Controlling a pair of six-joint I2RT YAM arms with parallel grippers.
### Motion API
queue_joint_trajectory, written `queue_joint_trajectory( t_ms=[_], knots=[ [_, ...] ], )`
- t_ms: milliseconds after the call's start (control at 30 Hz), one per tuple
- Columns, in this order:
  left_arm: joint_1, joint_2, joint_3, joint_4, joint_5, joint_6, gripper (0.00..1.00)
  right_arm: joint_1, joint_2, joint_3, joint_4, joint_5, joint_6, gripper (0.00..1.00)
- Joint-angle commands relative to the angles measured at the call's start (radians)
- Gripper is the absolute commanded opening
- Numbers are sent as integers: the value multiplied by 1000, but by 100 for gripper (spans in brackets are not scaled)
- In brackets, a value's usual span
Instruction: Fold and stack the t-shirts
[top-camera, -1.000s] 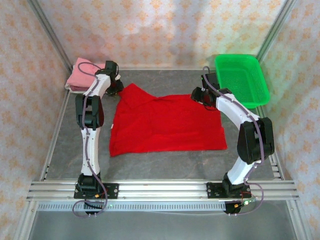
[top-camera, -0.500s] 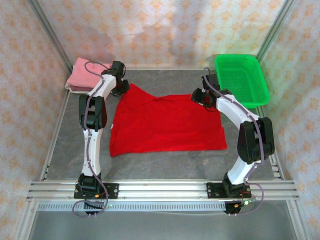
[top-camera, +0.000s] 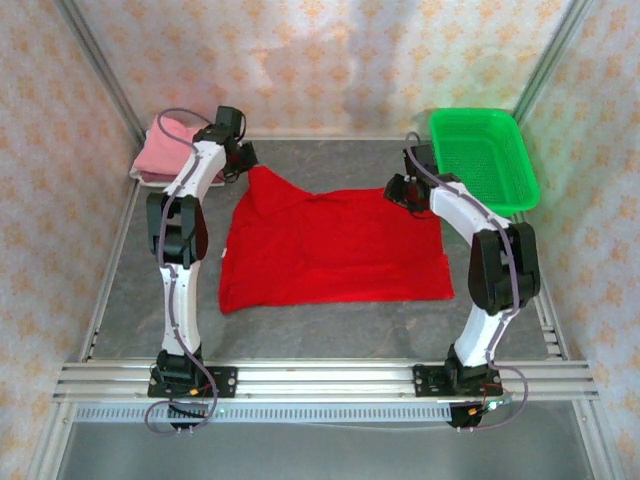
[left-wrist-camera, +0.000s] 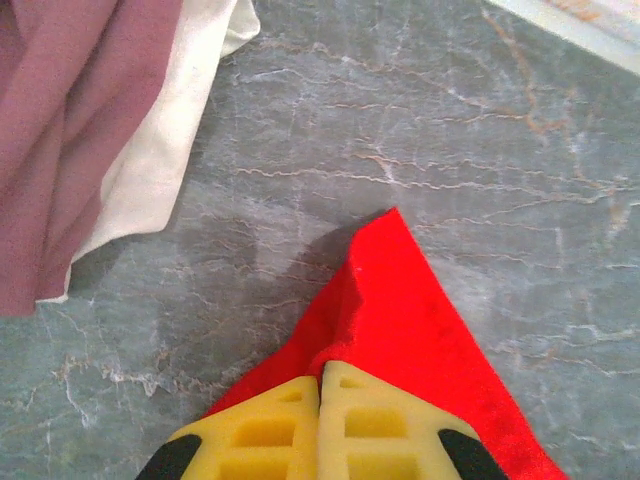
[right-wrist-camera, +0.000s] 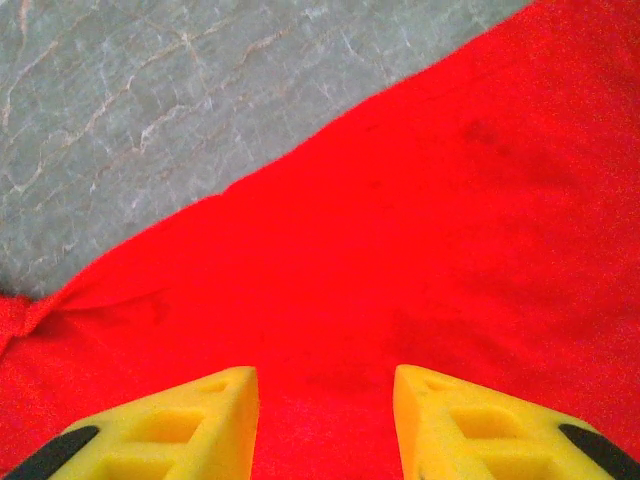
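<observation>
The left end effector (left-wrist-camera: 322, 376) has its yellow fingers pressed together, pinching a far-left corner of the red shirt (left-wrist-camera: 400, 320). The cloth rises in a small ridge right up to the fingertips, and the free tip of the corner points away over the grey marbled table (left-wrist-camera: 420, 120). From above, this end effector (top-camera: 243, 160) sits at the shirt's peaked far-left corner, just beside the folded shirts (top-camera: 160, 150).

The right end effector (right-wrist-camera: 325, 385) is partly open, its two fingers apart with red cloth between and beneath them. I cannot tell whether the tips touch the fabric. In the top view it (top-camera: 400, 188) is at the shirt's far-right edge, near the green basket (top-camera: 485, 160).

The red shirt (top-camera: 335, 250) lies spread in the middle of the table (top-camera: 330, 320), mostly flat, its near edge fairly straight and its far-left corner drawn up into a point. The wrist view shows a small twisted crease at the cloth's left edge (right-wrist-camera: 25, 315).

The folded shirts sit in the far-left corner: pink from above, mauve (left-wrist-camera: 70, 130) over whitish (left-wrist-camera: 170, 150) up close.
</observation>
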Motion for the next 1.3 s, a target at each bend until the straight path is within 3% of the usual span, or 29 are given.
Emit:
queue_joint_trajectory(
  t_ms=[0, 433, 633, 900, 1100, 1267],
  knots=[
    [-9, -107, -56, 65, 51, -40, 0, -20, 60, 93, -51, 78, 5, 41],
    [-27, -452, -583, 384, 153, -174, 0, -42, 469, 606, -356, 384, 52, 56],
    [-31, -578, -788, 479, 157, -228, 0, -34, 638, 861, -508, 484, 105, 56],
    [-31, -651, -978, 563, 196, -265, 0, -27, 737, 987, -578, 553, 166, 60],
    [-29, -694, -1065, 575, 187, -246, 0, -21, 857, 1154, -659, 520, 194, 59],
    [-20, -747, -1121, 565, 161, -226, 0, -19, 883, 1151, -647, 505, 212, 56]
  ],
)
